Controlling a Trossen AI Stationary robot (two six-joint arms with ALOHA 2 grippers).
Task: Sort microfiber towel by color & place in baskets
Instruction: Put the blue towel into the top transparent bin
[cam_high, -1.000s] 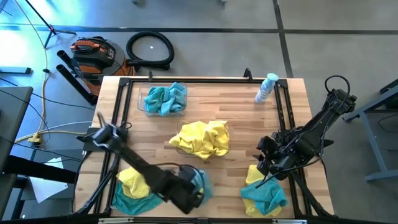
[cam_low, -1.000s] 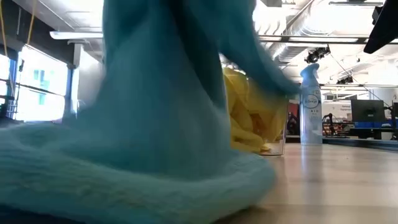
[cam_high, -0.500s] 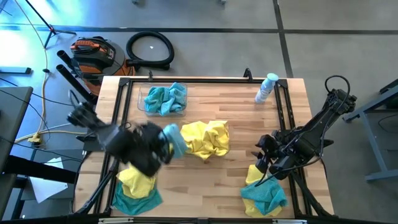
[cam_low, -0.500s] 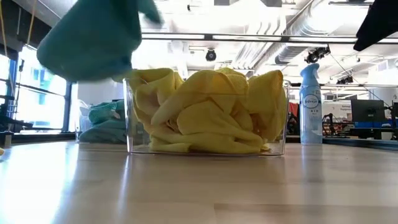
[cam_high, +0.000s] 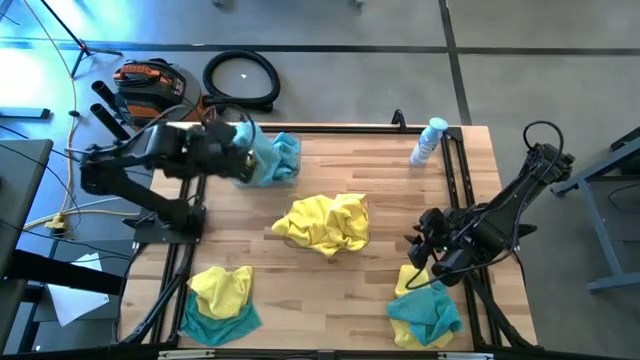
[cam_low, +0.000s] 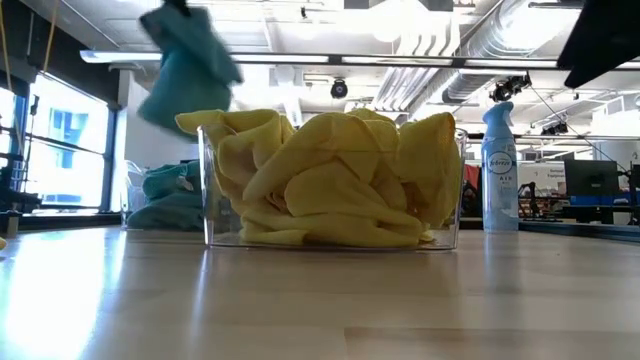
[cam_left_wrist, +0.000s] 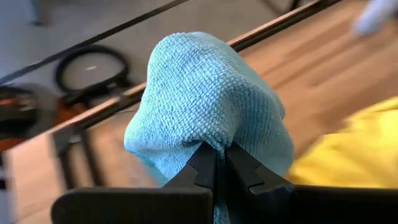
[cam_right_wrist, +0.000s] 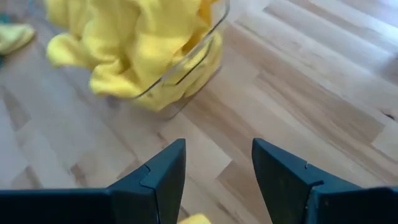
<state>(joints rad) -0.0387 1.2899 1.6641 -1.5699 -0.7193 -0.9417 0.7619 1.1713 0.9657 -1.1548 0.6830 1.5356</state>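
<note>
- Left claw (cam_left_wrist: 219, 163) is held up over the far left of the table (cam_high: 400, 195), and its two fingers are shut tight on a blue towel (cam_left_wrist: 208, 102).
- Right claw (cam_right_wrist: 217, 168) is held low over the right side of the table, with its fingers partly open and nothing between them. It is just above a small heap of towels (cam_high: 425, 308), blue on top of yellow, near the front right corner.
- Wooden boards are seen all over the table, with a dark frame around it.
- One clear basket (cam_low: 330, 180) sits in the middle of the table and is packed with yellow towels (cam_high: 325, 222).
- Another clear basket (cam_high: 285, 175) sits at the far left, with blue towels (cam_low: 165, 195) piled in it. The blue towel in the left claw hangs just above this basket.
- One more heap (cam_high: 220, 300) of yellow and blue towels lies near the front left corner.
- A spray bottle (cam_high: 428, 140) stands near the far right corner, well apart from the baskets.
</note>
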